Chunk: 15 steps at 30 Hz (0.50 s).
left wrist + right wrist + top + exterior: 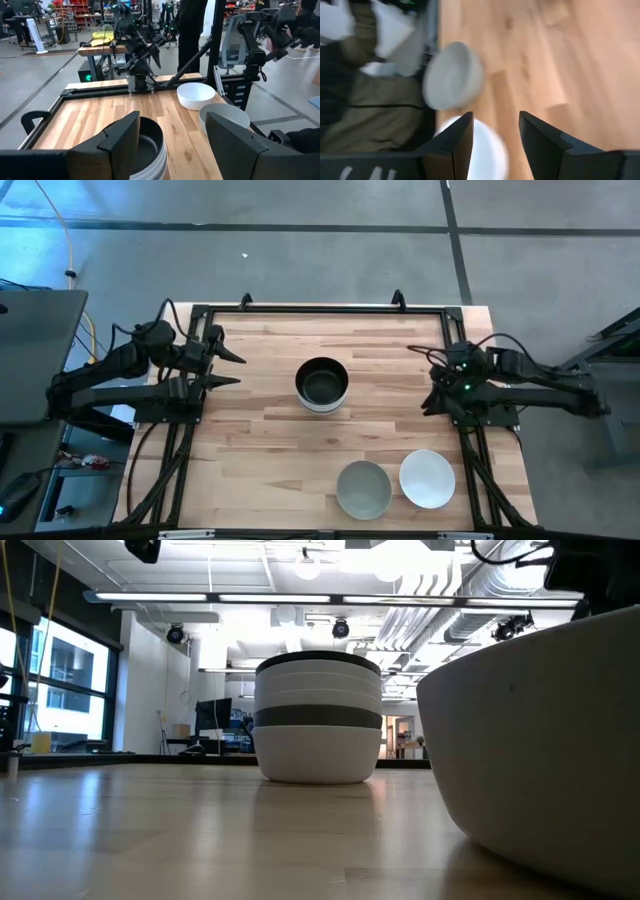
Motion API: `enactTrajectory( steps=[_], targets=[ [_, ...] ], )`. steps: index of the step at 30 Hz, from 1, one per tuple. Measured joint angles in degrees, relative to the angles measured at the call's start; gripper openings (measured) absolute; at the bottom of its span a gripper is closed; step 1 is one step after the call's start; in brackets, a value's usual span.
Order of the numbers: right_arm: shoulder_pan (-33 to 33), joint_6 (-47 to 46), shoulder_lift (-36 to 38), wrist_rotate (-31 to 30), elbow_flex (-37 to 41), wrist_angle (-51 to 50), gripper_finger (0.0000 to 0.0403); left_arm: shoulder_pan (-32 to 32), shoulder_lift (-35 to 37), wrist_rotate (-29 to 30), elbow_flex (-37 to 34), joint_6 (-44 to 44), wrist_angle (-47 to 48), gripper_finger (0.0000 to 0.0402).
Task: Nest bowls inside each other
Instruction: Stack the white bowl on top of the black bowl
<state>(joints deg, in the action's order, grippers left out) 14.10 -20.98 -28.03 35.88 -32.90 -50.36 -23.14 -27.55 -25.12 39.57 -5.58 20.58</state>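
Observation:
A stack of nested bowls stands on its base in the middle of the table; white walls and a grey band show from the side, and the top bowl is black inside. A single grey bowl and a single white bowl sit upright side by side near the table's near edge, right of centre. My left gripper is open at the table's left side, pointing toward the stack. My right gripper is open at the right side, above the table; past its fingers I see the grey bowl and the white bowl.
A black frame runs along the table's far, left and right edges. Bare wood lies between the stack and both grippers. One of the single bowls fills the right of the low view. A person stands in the room beyond the table.

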Motion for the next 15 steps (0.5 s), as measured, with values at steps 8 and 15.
enactTrajectory(
  steps=[8,15],
  targets=[
    [-4.69,-4.09,-0.52,-6.36,0.15,-8.11,0.0149,-0.01,-0.02,0.08,0.0,0.02,0.02,0.0216],
    [-8.74,-7.03,-4.68,-9.47,0.15,-5.81,0.0149,-0.02,-0.02,0.13,0.0,-0.41,-0.06,0.0216]
  ],
)
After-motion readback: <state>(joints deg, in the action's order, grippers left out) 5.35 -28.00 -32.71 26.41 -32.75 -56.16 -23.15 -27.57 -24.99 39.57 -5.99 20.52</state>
